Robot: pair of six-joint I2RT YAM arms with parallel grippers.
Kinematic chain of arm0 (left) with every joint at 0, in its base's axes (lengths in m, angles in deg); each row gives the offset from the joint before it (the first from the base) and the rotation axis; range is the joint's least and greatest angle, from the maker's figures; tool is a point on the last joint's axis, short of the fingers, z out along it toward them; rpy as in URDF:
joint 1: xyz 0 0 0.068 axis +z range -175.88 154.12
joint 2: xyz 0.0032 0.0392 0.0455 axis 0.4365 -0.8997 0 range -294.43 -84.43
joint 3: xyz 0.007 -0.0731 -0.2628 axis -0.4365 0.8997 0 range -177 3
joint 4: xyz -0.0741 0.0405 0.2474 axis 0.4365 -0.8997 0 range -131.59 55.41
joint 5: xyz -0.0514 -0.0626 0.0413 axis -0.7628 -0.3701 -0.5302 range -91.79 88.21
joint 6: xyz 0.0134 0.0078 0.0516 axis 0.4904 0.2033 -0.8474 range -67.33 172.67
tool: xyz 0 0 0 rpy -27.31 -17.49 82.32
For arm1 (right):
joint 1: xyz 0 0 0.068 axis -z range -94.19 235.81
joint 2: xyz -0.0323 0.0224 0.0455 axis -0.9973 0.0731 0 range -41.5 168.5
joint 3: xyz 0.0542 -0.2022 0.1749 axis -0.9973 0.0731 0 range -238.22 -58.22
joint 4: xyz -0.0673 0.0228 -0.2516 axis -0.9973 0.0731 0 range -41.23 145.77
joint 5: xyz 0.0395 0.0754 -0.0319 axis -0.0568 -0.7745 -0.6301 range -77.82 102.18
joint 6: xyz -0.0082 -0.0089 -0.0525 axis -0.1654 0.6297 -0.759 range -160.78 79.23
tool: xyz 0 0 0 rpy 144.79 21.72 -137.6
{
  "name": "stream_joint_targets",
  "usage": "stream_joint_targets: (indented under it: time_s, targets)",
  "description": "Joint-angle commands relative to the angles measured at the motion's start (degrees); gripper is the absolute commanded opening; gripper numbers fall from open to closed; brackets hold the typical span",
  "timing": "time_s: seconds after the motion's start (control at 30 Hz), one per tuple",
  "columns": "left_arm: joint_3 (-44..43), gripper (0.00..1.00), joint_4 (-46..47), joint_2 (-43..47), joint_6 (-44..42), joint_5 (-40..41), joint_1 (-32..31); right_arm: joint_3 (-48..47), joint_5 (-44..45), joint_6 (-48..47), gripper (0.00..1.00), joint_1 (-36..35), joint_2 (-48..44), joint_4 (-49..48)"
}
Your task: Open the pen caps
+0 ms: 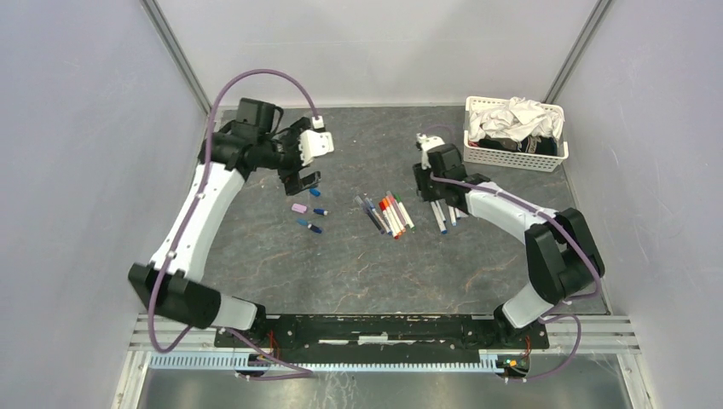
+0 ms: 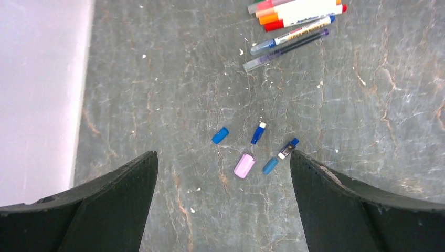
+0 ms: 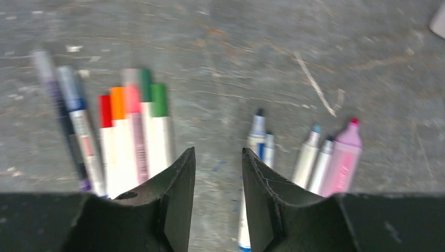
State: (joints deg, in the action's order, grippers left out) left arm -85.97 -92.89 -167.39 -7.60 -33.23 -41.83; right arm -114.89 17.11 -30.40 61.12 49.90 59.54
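The 2 grippers are empty, between pens. The left gripper [image 2: 223, 155] gapes wide above several loose short plastic pen caps [image 2: 244, 165], blue and lilac, on the grey stone-patterned table [image 2: 157, 79]. The right gripper [image 3: 218, 155], jaws partly apart and holding nothing, hovers between capped white-barrelled marker pens [image 3: 131, 136] and uncapped pens [image 3: 315, 152]. The next move probably calls for gripping a capped barrel and pulling its cap straight off. The print on the barrels is too small to read.

Overhead, 2 wrist close-ups; shared pens [image 1: 390, 215]
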Motion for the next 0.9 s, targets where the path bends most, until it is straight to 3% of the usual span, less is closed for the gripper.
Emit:
stream_joint_targets:
  time_s: [0.0,0.13,0.43,0.87]
  targets:
    - [3.2,1.0,2.4,8.0,9.2,0.1,1.1,-3.4,1.6,-1.2,0.43,-5.9,0.2,-0.1]
    - [6.3,1.0,3.6,10.2,11.8,-0.1,1.1,-4.3,1.2,-1.3,0.38,-9.2,4.0,0.0]
    - [2.1,1.0,-2.0,6.5,14.4,-3.0,1.1,-4.2,2.3,-1.8,0.3,-10.4,7.8,0.0]
    - [3.7,1.0,-2.0,6.8,13.3,-4.2,1.0,-2.6,3.7,-2.4,0.27,-10.4,11.7,-0.9]
